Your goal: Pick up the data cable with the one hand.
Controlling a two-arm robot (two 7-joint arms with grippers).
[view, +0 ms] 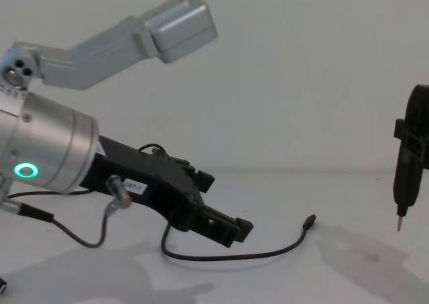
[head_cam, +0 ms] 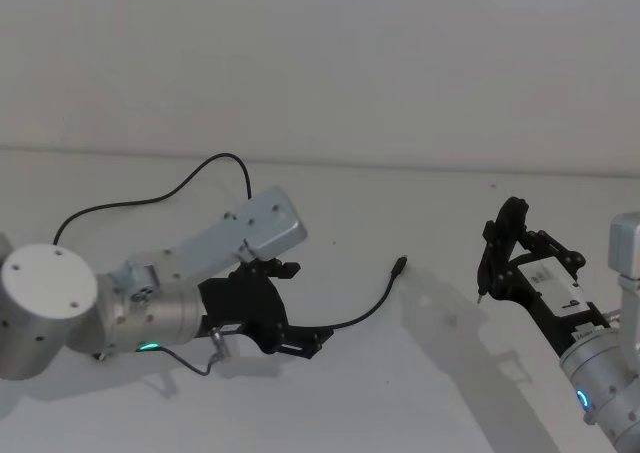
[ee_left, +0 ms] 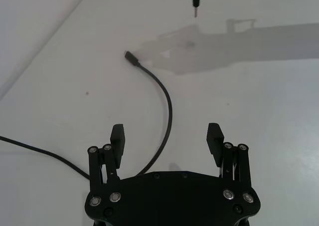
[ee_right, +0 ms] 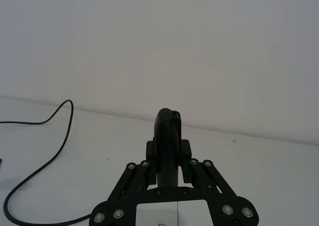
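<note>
Between the wide-open fingers (ee_left: 117, 136) of my left tool (ee_left: 167, 136) lies the data cable (ee_left: 171, 106); my right tool (ee_right: 168, 151) is clenched on a black stylus (view: 405, 163).

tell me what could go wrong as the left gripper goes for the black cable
The data cable is thin and lies flat between the left gripper's open fingers, so they might close above it and miss. A grey wire with a silver plug dangles by that gripper and could snag the cable. The right gripper, holding a pointed tool, is off to the right.
</note>
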